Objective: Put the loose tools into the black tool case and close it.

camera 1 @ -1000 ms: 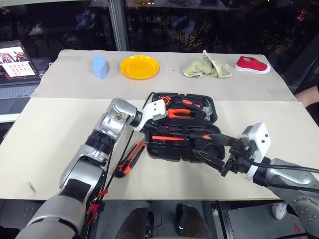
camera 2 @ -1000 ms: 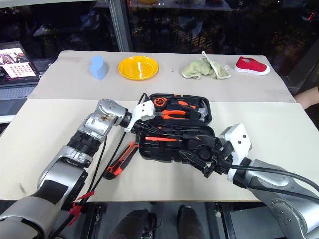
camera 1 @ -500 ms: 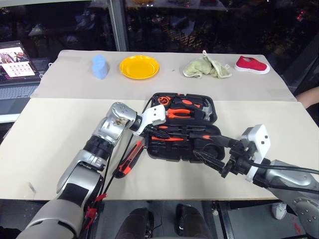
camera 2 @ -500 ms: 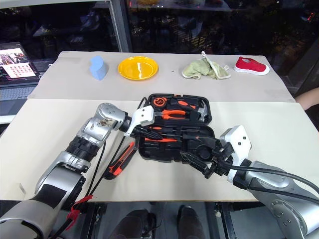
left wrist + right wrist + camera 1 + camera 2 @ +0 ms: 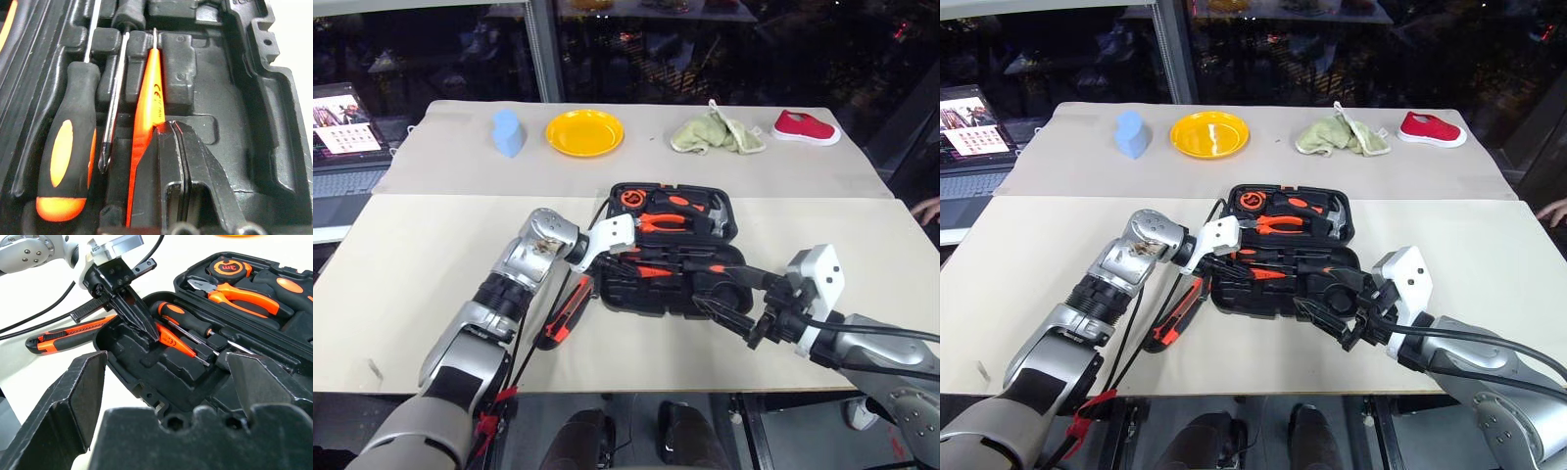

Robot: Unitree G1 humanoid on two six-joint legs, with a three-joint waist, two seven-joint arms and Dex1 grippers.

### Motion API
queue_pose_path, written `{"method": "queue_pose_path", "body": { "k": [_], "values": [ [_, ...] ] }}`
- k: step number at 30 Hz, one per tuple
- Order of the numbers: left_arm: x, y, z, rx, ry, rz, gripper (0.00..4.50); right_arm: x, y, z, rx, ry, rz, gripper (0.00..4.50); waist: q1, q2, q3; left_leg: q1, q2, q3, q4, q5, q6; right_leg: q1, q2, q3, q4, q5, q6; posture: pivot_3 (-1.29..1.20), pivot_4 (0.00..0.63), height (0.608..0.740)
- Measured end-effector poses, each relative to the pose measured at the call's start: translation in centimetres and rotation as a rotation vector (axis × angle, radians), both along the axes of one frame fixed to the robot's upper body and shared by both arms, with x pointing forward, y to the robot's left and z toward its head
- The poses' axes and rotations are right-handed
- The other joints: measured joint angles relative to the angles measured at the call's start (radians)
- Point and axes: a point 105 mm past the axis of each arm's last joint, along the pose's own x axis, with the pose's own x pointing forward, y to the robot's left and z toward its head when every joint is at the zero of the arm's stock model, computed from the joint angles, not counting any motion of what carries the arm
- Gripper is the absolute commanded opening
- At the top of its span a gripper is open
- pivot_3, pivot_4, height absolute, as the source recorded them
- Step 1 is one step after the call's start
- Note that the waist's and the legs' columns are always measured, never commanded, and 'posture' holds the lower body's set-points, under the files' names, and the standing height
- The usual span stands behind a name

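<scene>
The black tool case (image 5: 720, 211) lies open at mid table. Its far half holds pliers (image 5: 668, 221), a tape measure and a hammer. In the near half lie a slim orange screwdriver (image 5: 149, 93) and a black-and-orange screwdriver (image 5: 66, 147). My left gripper (image 5: 168, 126) is shut, its tips resting on the slim orange screwdriver (image 5: 171, 340) at the case's left end. The orange-and-black utility knife (image 5: 566, 315) lies on the table just left of the case. My right gripper (image 5: 720, 297) hovers wide open over the case's near right corner, holding nothing.
Along the far table stand a blue object (image 5: 508, 131), a yellow plate (image 5: 584, 131), a green cloth (image 5: 717, 132) and a red shoe (image 5: 806, 127). A laptop (image 5: 342, 122) sits at far left. A person's hand (image 5: 928, 208) shows at the right edge.
My left gripper has tipped down a little into the near half of the case. The right arm has not moved.
</scene>
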Motion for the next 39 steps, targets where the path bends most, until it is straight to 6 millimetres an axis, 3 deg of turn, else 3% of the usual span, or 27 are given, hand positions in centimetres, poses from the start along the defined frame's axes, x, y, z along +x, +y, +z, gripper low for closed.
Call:
{"method": "queue_pose_path", "body": {
  "k": [23, 26, 29, 34, 37, 39],
  "values": [
    [0.3, 0.2, -0.5, -0.005, -0.082, 0.007, 0.06, -0.2, 0.3, 0.1, 0.021, 0.009, 0.017, 4.50, 0.005, 0.000, 0.000, 0.001, 0.000, 0.000, 0.000, 0.000, 0.001, 0.001, -0.004, -0.001, 0.000, 0.000, 0.000, 0.00, 0.150, 0.740],
    [0.4, 1.1, -0.1, -0.011, -0.069, 0.049, 0.68, 0.0, 0.3, 0.4, 0.018, -0.004, 0.027, 4.50, 0.000, 0.000, 0.000, 0.001, 0.000, 0.000, 0.000, 0.000, 0.000, 0.000, -0.004, 0.000, 0.000, 0.000, 0.000, 0.00, 0.150, 0.740],
    [-0.1, 3.5, 0.9, -0.038, -0.016, 0.112, 1.76, 0.2, 0.1, 0.8, -0.002, -0.013, 0.047, 4.50, -0.010, 0.000, 0.000, 0.000, 0.000, 0.000, -0.001, 0.000, 0.000, -0.001, 0.001, 0.000, 0.001, 0.000, 0.000, 0.00, 0.150, 0.740],
    [-2.3, 10.1, 4.8, -0.039, -0.023, 0.254, 3.54, 0.3, 0.1, 2.1, -0.043, -0.035, 0.146, 4.50, -0.017, 0.001, 0.000, 0.001, 0.001, 0.000, -0.002, 0.000, 0.000, -0.001, 0.001, 0.000, 0.000, 0.000, 0.000, 0.00, 0.150, 0.740],
    [-4.6, 14.2, 4.7, 0.018, 0.024, 0.337, 4.48, 0.0, 0.3, 2.6, -0.043, -0.025, 0.227, 4.50, -0.017, 0.001, 0.001, 0.002, 0.001, 0.000, -0.004, 0.000, -0.001, -0.001, 0.001, 0.000, -0.001, 0.000, 0.000, 0.00, 0.150, 0.740],
    [-6.3, 17.9, 3.7, 0.106, 0.076, 0.432, 4.48, -0.6, 0.3, 2.7, -0.077, -0.005, 0.299, 4.50, -0.018, 0.001, 0.001, 0.003, 0.001, 0.000, -0.007, 0.000, -0.001, -0.001, 0.001, 0.000, -0.002, -0.001, -0.001, 0.00, 0.150, 0.740]
  ]
}}
